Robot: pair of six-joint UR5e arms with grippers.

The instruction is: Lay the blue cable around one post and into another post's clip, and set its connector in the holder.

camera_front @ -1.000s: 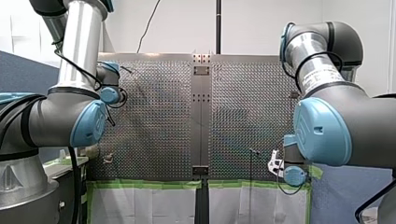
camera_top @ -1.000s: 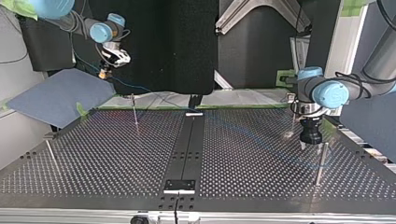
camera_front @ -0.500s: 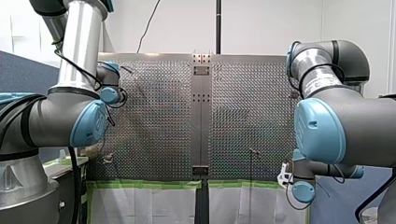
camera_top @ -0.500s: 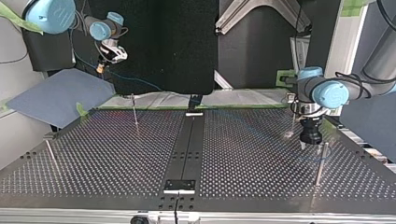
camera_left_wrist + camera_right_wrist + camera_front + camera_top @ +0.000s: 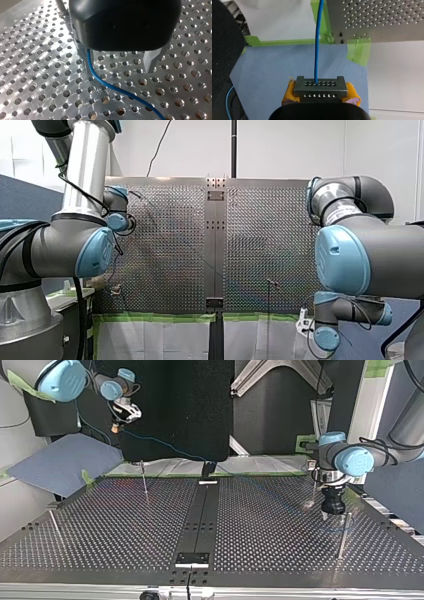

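**A:** Where does the blue cable [image 5: 316, 50] lie?

**B:** One end enters the connector [image 5: 319, 86]; the right pincer [image 5: 320, 94] pinches that connector between its yellow pads [image 5: 289, 93], in the air beyond the desk's [image 5: 100, 525] far edge and over a blue mat [image 5: 274, 65]. From there the cable slopes down onto the desk and runs across to the left pincer [image 5: 120, 70], which hangs low just beside the tall post [image 5: 342, 535].

**A:** Does the left pincer grip it?

**B:** No; its fingers [image 5: 152, 62] stand spread with their tips close to the perforated surface. The cable passes between them, hard against one finger, and nothing clamps it.

**A:** What could go wrong, then?

**B:** Mostly slack and slip, I judge. If the right pincer pulls further away, the unclamped run may slide out from between the spread fingers, or lift clear of the tall post before it is wrapped. The long span in the air may also catch the desk's edge or the thin post [image 5: 144, 480] on its way, and a snag there would drag on the connector. A sideways tug could twist the connector in the soft pads, so it would meet its seat crooked. And if the left fingers close off-centre, they may pinch the cable against the desk rather than between them.
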